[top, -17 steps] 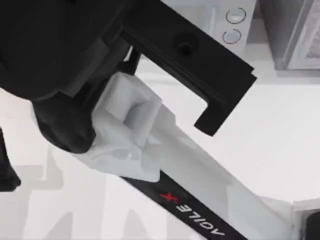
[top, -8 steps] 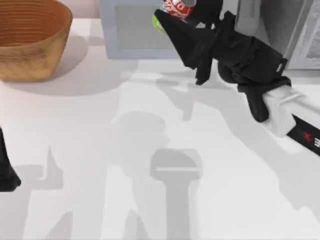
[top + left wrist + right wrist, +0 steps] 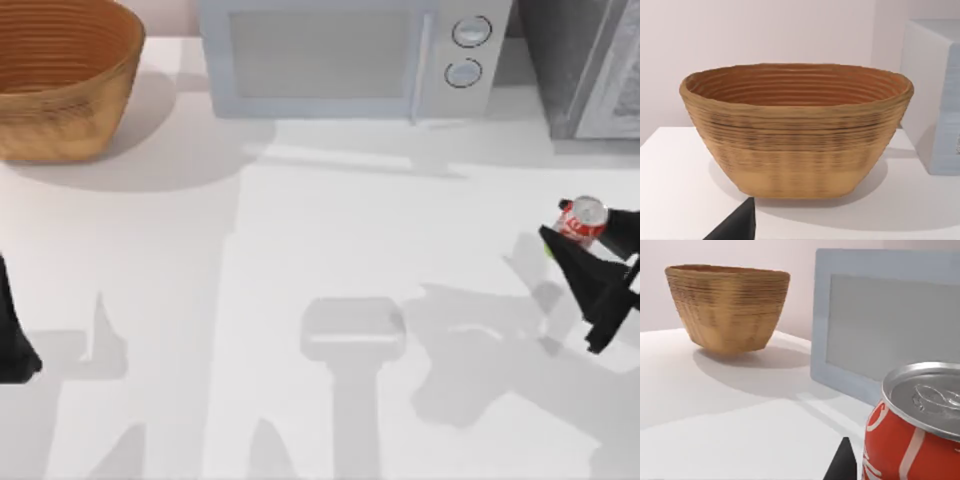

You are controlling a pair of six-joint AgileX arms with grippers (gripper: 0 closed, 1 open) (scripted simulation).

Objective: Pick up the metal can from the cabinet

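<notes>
The metal can point(image 3: 583, 221), red-sided with a shiny silver top, hangs above the right side of the table. My right gripper point(image 3: 586, 238) is shut on it, its dark fingers point(image 3: 598, 285) reaching in from the right edge. In the right wrist view the metal can point(image 3: 914, 432) looms close and upright, beside one dark fingertip point(image 3: 842, 464). The grey cabinet point(image 3: 575, 65) stands at the back right, behind the held can. My left arm point(image 3: 12, 345) stays parked at the table's left edge.
A woven basket point(image 3: 60, 75) stands at the back left, also seen as the basket point(image 3: 795, 130) and the basket point(image 3: 730, 305). A pale microwave point(image 3: 345, 60) sits at the back centre. The white tabletop point(image 3: 300, 250) stretches between them.
My right arm has carried the can from the back near the microwave out to the right side of the table. A second ago that arm loomed close under the top camera.
</notes>
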